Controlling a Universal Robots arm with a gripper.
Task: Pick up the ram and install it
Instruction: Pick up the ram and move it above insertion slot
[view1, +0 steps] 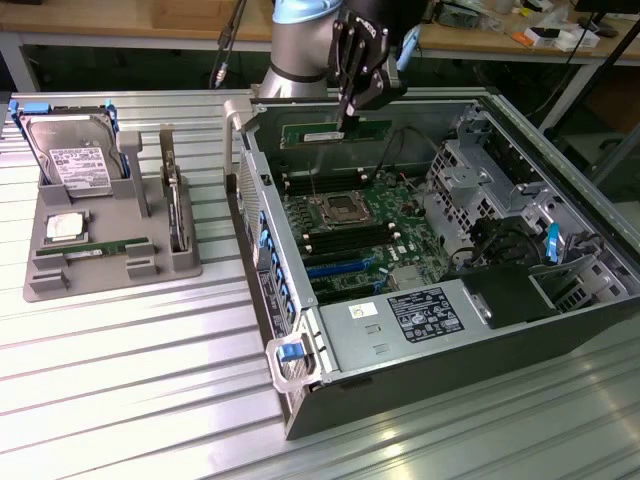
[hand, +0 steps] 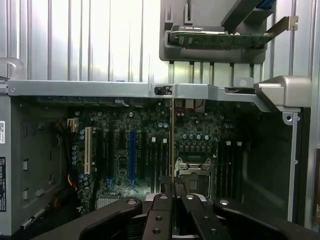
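The gripper (view1: 343, 120) is clamped on the ram (view1: 365, 131), edge-down over the far end of the open case (view1: 470, 370), and I'd say keep it square to a motherboard (view1: 385, 197) slot, pressing evenly.

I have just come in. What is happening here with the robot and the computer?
The gripper is shut on the ram, a thin green stick, and holds it over the open computer case, near its far wall in the exterior view. In the wrist view the ram is seen edge-on above the motherboard, and it seems not yet seated in a slot. A hard drive sits in the grey tray beside the case.
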